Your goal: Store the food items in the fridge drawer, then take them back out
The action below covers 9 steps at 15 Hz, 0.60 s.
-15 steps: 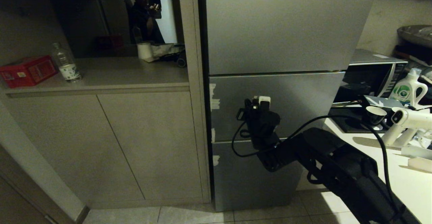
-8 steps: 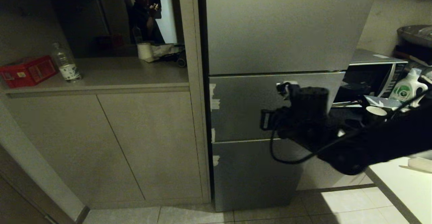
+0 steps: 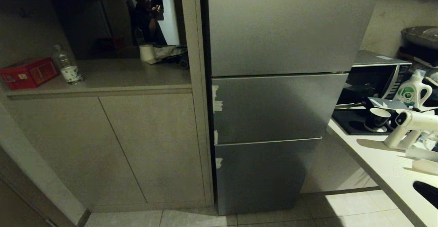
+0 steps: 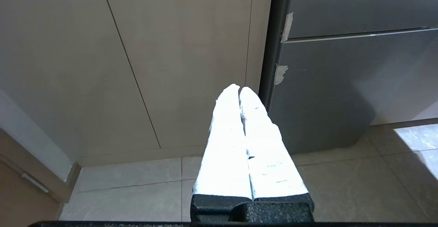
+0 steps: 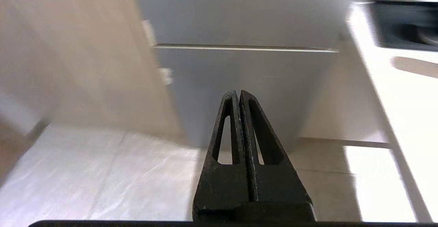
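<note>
Before the closed grey fridge [image 3: 273, 107], both end effectors, left [image 4: 239, 91] and right [image 5: 238, 95], are clenched empty; no writing legible.

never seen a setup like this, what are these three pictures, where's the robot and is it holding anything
All three come from one two-armed robot standing before a grey fridge whose panels are all closed. The wide picture is from a camera on its head; only the black tip of the right gripper shows in it, at the lower right edge. To the fridge's left is a cabinet shelf holding a red box and a water bottle. To its right a white counter carries a microwave, a detergent bottle and a cup.

The other two pictures come from cameras on the wrists, looking along the fingers. The left gripper, with white fingers, and the right gripper, with black ones, are both shut and empty, pointing at the fridge's lower panels and the floor tiles. No food or drawer is visible.
</note>
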### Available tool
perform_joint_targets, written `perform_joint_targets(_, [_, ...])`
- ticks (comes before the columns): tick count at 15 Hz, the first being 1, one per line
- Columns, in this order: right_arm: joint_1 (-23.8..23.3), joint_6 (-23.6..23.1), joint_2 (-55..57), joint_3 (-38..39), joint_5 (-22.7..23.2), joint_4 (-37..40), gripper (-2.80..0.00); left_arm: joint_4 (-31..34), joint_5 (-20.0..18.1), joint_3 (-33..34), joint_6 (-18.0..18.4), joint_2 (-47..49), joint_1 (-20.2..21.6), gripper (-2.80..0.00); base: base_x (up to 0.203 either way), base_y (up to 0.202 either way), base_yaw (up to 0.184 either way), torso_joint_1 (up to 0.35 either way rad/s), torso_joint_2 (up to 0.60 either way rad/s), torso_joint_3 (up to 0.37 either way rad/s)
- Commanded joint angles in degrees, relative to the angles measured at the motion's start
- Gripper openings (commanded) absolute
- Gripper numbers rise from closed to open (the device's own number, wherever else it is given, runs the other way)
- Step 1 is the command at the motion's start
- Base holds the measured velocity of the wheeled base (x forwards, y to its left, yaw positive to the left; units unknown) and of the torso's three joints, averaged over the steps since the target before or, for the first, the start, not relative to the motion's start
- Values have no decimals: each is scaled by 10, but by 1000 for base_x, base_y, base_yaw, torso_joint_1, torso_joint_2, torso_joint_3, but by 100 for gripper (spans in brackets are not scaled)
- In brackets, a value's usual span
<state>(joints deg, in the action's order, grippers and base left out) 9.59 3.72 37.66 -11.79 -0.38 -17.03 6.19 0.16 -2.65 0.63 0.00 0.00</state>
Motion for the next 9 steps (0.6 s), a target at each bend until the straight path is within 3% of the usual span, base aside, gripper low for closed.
perform_joint_targets(1, [-47, -5, -275, 70, 6, 49, -280, 0, 0, 0, 0, 0, 0, -280, 0, 0, 0, 0, 0, 0])
perform_joint_targets(4, [-81, -16, -380, 114, -1, 86, -280, 0, 2, 0, -5, 0, 0, -280, 0, 0, 0, 0, 0, 0])
perform_joint_targets(7, [-98, -77, -377, 135, 1, 122, -280, 0, 2, 0, -5, 0, 0, -280, 0, 0, 0, 0, 0, 0])
perform_joint_targets(9, [-98, -83, -377, 136, 3, 122, -280, 0, 3, 0, -5, 0, 0, -280, 0, 0, 0, 0, 0, 0])
